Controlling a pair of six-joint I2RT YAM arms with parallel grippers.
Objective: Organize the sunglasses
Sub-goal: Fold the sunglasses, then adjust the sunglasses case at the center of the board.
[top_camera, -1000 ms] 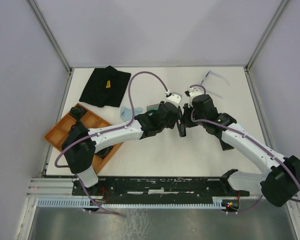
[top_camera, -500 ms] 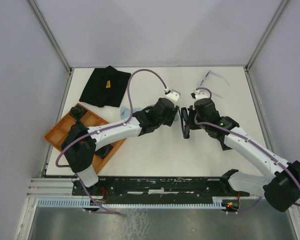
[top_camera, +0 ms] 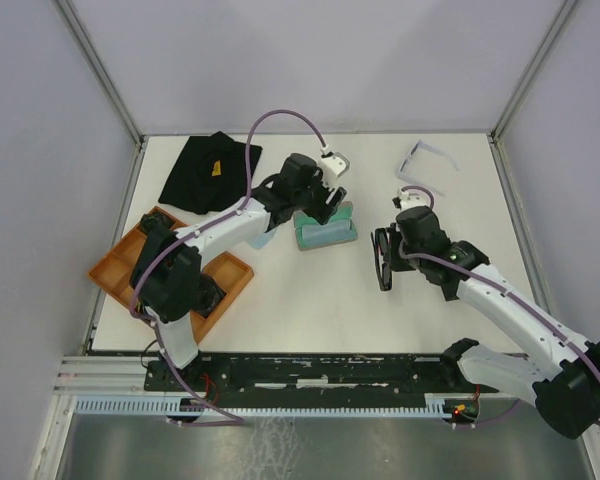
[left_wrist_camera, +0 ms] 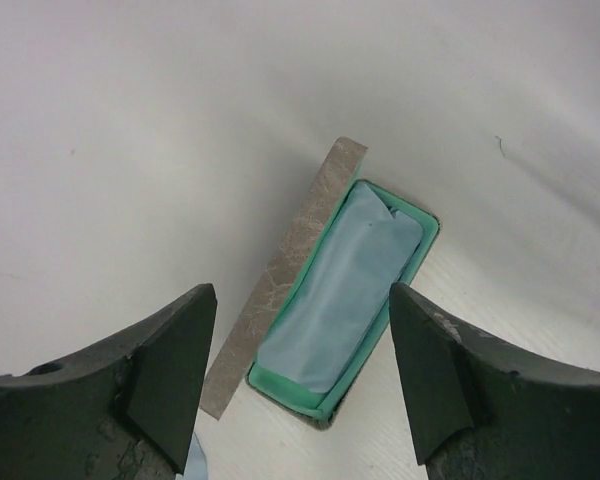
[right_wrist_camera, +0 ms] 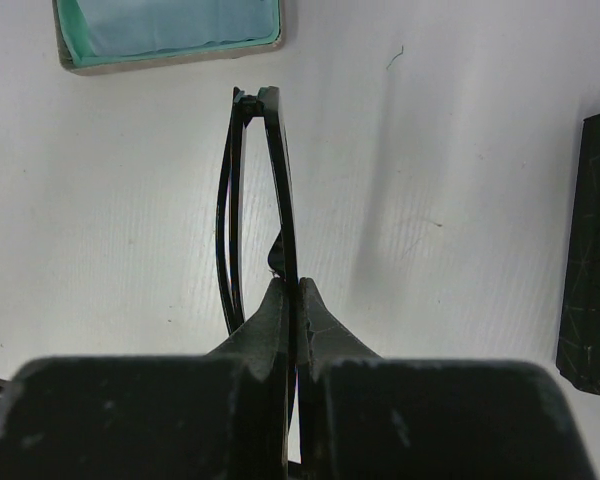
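Plainly, neither of the 2 pairs is stowed yet: our right gripper has its fingers clamped on the black sunglasses, to the right of the open teal-lined case, while the pale-framed sunglasses lie at the far right. Our left gripper hovers over the case, fingers apart and empty. We read no writing; the yellow mark on the black cloth is too small.
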